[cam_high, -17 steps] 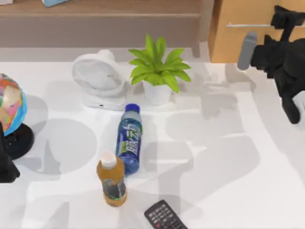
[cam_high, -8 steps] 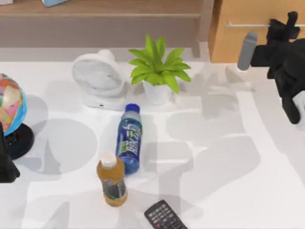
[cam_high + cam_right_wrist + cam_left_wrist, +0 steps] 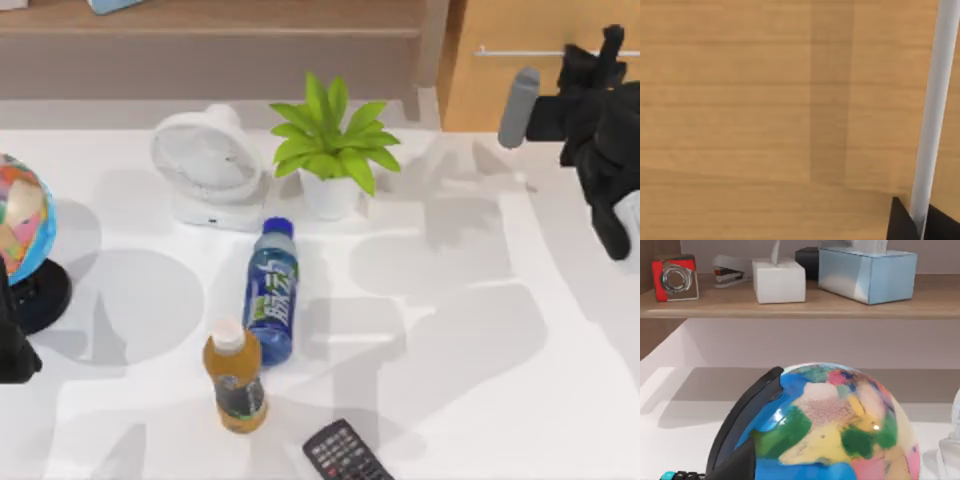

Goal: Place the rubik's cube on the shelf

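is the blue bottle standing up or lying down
Lying down. In the top view the blue bottle rests on its side on the table, its full label showing, while the orange bottle beside it stands upright.

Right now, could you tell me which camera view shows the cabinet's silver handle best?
The right wrist view: the silver handle runs close-up across the orange-wood cabinet front. The top view shows the handle as a thin line, partly behind the right arm. The left wrist view faces the globe and shelf.

Office desk: stapler (image 3: 729,275), globe (image 3: 832,427), shelf (image 3: 800,304).
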Controlling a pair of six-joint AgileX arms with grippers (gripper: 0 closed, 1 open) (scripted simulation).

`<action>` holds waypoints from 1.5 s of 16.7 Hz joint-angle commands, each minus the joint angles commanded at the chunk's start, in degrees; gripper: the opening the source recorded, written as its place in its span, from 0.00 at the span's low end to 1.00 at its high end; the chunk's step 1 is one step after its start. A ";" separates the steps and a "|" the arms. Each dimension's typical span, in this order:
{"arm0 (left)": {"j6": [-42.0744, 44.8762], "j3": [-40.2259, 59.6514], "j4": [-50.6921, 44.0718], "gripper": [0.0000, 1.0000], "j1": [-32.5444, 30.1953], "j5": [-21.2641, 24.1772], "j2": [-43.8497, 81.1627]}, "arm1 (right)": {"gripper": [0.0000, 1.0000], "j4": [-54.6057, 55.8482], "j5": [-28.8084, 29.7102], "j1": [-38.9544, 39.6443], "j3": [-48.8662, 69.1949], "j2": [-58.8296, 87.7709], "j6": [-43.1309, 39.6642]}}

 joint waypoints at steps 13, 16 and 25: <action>0.00 0.00 0.00 1.00 0.00 0.00 0.00 | 0.00 9.06 2.00 2.24 -16.50 -7.07 0.26; 0.00 0.00 0.00 1.00 0.00 0.00 0.00 | 0.00 8.94 1.93 1.87 -16.28 -6.83 0.27; 0.00 0.00 0.00 1.00 0.00 0.00 0.00 | 0.00 16.99 4.33 4.08 -30.29 -11.66 0.32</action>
